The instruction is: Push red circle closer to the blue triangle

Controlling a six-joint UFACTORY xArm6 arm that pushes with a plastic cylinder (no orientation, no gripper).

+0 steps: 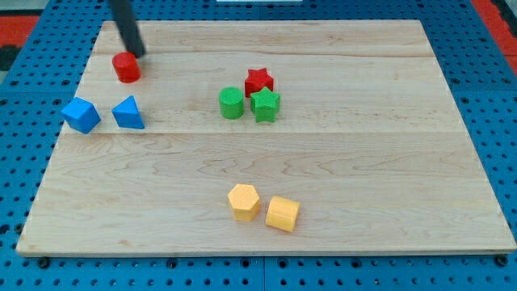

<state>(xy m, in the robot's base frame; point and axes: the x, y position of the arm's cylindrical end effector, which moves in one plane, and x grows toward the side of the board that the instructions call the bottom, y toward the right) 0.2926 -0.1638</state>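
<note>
The red circle [126,67] lies near the board's upper left. The blue triangle [128,113] lies a short way below it, with a gap of bare wood between them. My tip [137,53] is the lower end of a dark rod that comes in from the view's top; it sits just above and to the right of the red circle, touching or nearly touching its upper edge.
A blue cube [81,115] lies left of the blue triangle. A red star [258,80], a green circle [231,103] and a green star [265,105] cluster at the centre. A yellow hexagon [243,201] and a yellow cube [283,213] lie near the bottom. The wooden board [388,162] rests on blue pegboard.
</note>
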